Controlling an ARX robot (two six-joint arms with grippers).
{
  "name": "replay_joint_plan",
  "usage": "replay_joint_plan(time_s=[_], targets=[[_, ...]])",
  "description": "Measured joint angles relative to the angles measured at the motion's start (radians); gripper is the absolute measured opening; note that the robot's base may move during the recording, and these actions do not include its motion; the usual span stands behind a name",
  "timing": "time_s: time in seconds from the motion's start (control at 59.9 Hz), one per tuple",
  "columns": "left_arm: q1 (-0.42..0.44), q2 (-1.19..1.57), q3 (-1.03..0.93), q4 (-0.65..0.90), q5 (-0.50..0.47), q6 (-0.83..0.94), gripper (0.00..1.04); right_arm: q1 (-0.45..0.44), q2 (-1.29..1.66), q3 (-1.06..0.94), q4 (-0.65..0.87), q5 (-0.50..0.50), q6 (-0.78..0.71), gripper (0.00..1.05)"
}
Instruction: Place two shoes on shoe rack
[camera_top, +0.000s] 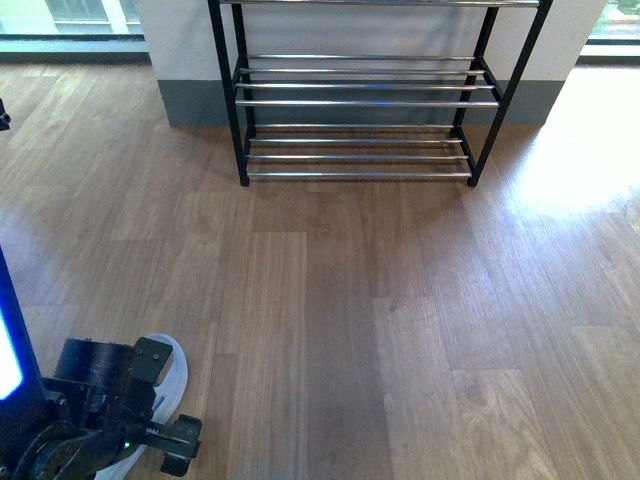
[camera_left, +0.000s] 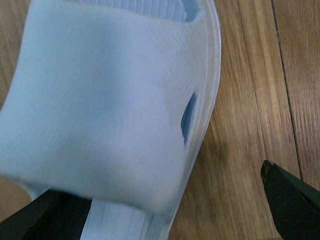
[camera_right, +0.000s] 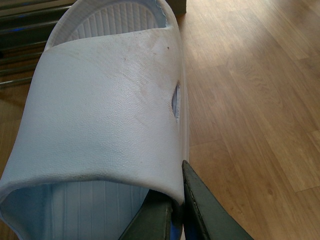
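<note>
The shoes in view are white open-toe slippers; no grey sneaker shows. One white slipper (camera_top: 168, 365) lies on the wood floor at the front left, under my left gripper (camera_top: 168, 400). In the left wrist view this slipper (camera_left: 110, 100) lies between the spread fingers of the open left gripper (camera_left: 160, 190), one fingertip (camera_left: 285, 190) over bare floor. My right gripper (camera_right: 172, 205) is shut on the strap edge of a second white slipper (camera_right: 105, 115); that arm is out of the front view. The shoe rack (camera_top: 360, 102), black uprights and chrome rods, stands at the far wall.
Wood plank floor (camera_top: 380, 300) stretches between me and the rack. A white wall with a grey skirting (camera_top: 190, 100) is behind the rack. Rack rods (camera_right: 20, 20) show beyond the held slipper in the right wrist view.
</note>
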Motion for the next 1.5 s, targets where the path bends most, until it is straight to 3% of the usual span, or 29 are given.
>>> replay_joint_plan(time_s=[0.133, 0.634, 1.034, 1.201, 1.502], targets=[[-0.005, 0.015, 0.015, 0.0, 0.007, -0.015, 0.65, 0.0, 0.0, 0.0, 0.0, 0.0, 0.0, 0.02], [0.001, -0.035, -0.082, 0.099, 0.02, -0.092, 0.02, 0.0, 0.0, 0.0, 0.0, 0.0, 0.0, 0.02], [-0.007, -0.481, -0.324, 0.196, 0.054, -0.073, 0.02, 0.0, 0.0, 0.0, 0.0, 0.0, 0.0, 0.02], [-0.001, -0.797, -0.509, 0.055, 0.0, -0.058, 0.02, 0.0, 0.0, 0.0, 0.0, 0.0, 0.0, 0.02], [0.08, -1.544, -0.644, -0.398, -0.003, -0.031, 0.02, 0.0, 0.0, 0.0, 0.0, 0.0, 0.0, 0.02]])
